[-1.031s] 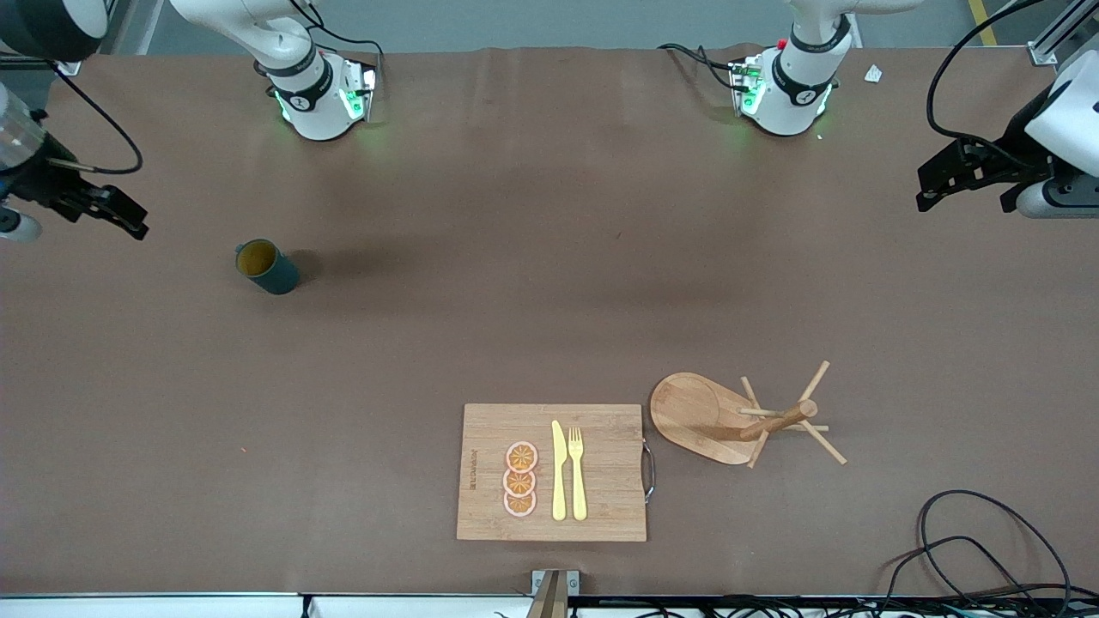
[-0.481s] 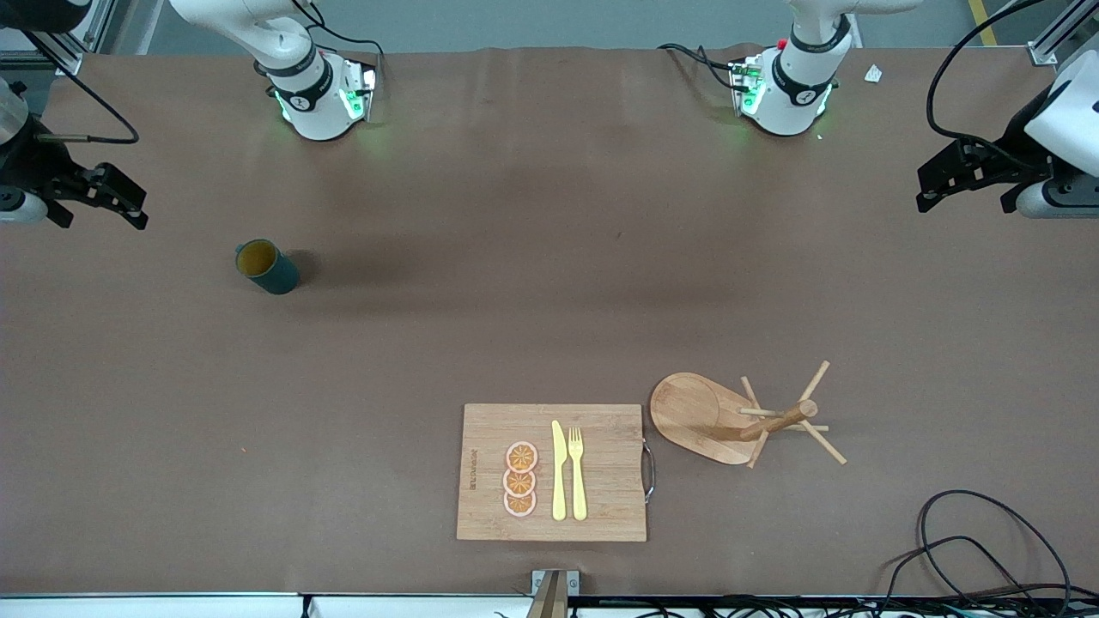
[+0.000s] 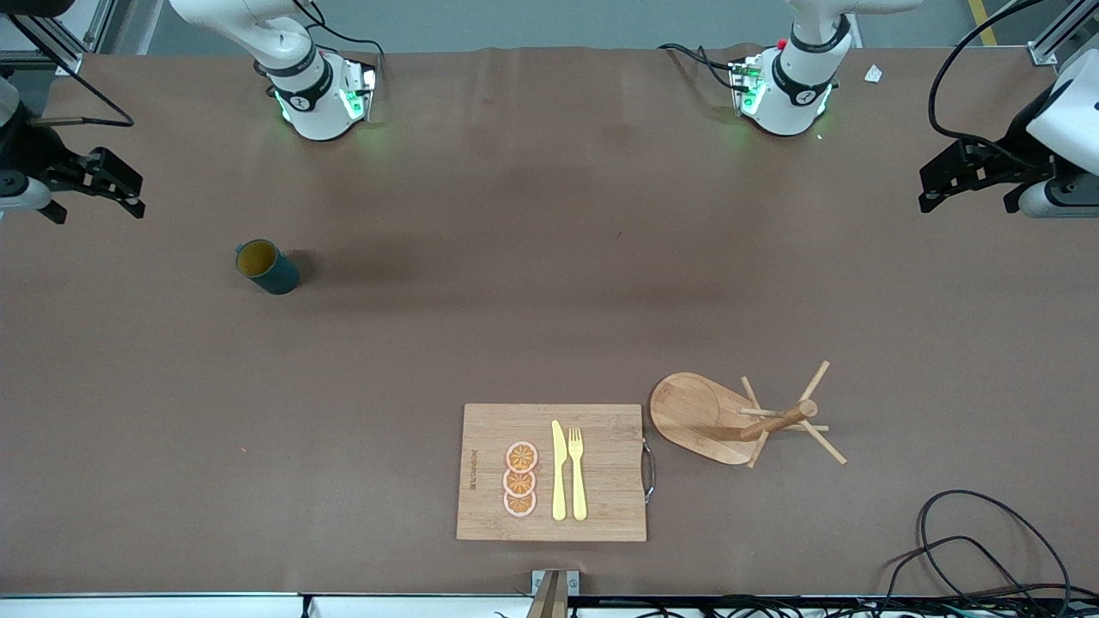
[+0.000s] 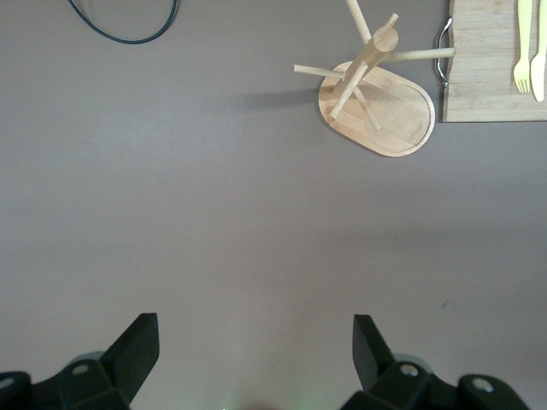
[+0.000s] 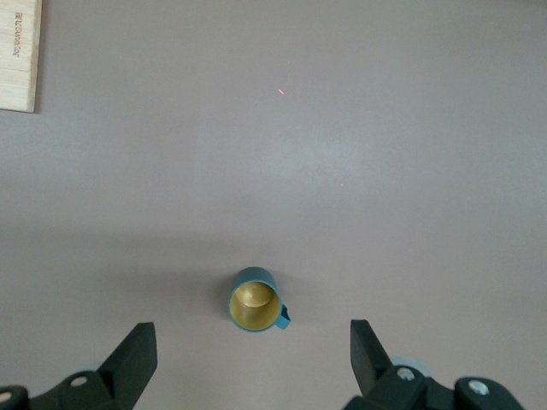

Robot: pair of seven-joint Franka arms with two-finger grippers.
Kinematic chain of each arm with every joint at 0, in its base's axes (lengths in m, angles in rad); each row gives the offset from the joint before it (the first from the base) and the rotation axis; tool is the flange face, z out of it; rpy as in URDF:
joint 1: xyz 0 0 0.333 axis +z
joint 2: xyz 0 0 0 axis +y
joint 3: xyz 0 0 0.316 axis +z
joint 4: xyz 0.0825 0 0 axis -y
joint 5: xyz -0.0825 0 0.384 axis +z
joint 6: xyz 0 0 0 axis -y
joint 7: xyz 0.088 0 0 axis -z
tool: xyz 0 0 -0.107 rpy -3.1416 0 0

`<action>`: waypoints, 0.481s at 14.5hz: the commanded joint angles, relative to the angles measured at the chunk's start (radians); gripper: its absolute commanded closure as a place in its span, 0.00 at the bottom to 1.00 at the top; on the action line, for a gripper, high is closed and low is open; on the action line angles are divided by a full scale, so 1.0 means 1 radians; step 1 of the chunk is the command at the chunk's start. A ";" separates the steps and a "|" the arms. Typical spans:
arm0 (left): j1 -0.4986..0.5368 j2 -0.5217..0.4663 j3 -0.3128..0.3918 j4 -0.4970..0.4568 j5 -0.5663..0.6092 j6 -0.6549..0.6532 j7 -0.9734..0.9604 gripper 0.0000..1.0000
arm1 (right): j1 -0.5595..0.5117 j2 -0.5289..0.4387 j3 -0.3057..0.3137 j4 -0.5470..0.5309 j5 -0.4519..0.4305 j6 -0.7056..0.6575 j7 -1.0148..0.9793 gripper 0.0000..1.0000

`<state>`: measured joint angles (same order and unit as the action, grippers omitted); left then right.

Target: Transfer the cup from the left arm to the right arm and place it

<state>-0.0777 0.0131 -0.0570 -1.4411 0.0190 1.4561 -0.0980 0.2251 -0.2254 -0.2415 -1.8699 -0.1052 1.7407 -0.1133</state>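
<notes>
The cup (image 3: 267, 267), dark teal with a tan-yellow inside, stands upright on the brown table toward the right arm's end. In the right wrist view the cup (image 5: 255, 305) sits below the camera with its handle to one side. My right gripper (image 3: 96, 199) is open and empty, up in the air at the table's end, off to the side of the cup; in its own view (image 5: 253, 340) the fingers stand wide apart. My left gripper (image 3: 968, 199) is open and empty, held over the table's other end; its own view (image 4: 256, 331) shows only bare table between the fingers.
A wooden cutting board (image 3: 485, 429) with orange slices (image 3: 520, 479), a yellow knife (image 3: 558, 470) and fork (image 3: 577, 472) lies near the front camera. A wooden mug tree (image 3: 755, 418) stands beside it. Cables (image 3: 970, 541) lie at the near corner.
My right gripper has drifted away from the cup toward the robots' side of the table. The cup and my left gripper have stayed put.
</notes>
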 commanded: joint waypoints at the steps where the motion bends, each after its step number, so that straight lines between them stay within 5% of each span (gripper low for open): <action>1: 0.003 -0.009 -0.004 0.004 0.021 0.004 0.018 0.00 | -0.013 0.015 0.002 0.034 0.009 -0.018 -0.026 0.00; 7: 0.007 -0.012 -0.004 0.004 0.021 0.001 0.034 0.00 | -0.015 0.015 0.002 0.034 0.009 -0.018 -0.025 0.00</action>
<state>-0.0758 0.0119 -0.0569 -1.4399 0.0201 1.4563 -0.0903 0.2213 -0.2233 -0.2435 -1.8577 -0.1052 1.7376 -0.1231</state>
